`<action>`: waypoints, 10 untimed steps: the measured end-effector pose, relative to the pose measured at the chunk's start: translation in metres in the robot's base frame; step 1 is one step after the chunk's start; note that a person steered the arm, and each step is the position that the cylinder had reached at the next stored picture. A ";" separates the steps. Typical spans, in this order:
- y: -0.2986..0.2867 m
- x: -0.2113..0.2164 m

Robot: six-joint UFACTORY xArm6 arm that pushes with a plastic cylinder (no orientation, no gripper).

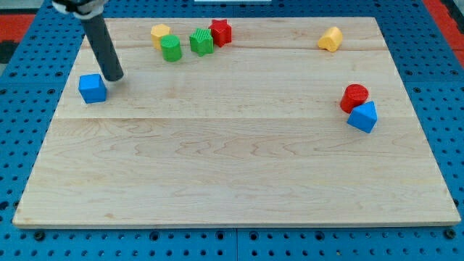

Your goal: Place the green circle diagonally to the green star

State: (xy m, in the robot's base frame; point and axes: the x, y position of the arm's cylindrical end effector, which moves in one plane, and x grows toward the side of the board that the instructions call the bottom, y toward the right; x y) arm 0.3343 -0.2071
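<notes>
Pale wooden tabletop (239,167) laid on blue perforated base (449,87), green circle (171,48) seen beside green star (201,41) near top edge, my tip (114,77), no gripper fitted, set beside blue cube (92,88) toward top-left corner

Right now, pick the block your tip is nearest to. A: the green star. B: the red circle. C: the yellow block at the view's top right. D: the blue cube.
D: my tip sits just to the view's upper right of the blue cube, close beside it, while the green star and the green circle lie farther off toward the view's top.
</notes>
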 end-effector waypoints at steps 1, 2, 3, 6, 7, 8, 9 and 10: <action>0.001 -0.044; 0.034 -0.064; 0.104 -0.065; 0.182 -0.028; 0.188 -0.016; 0.231 -0.015; 0.275 -0.015; 0.282 -0.015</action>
State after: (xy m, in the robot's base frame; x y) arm 0.3189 0.0749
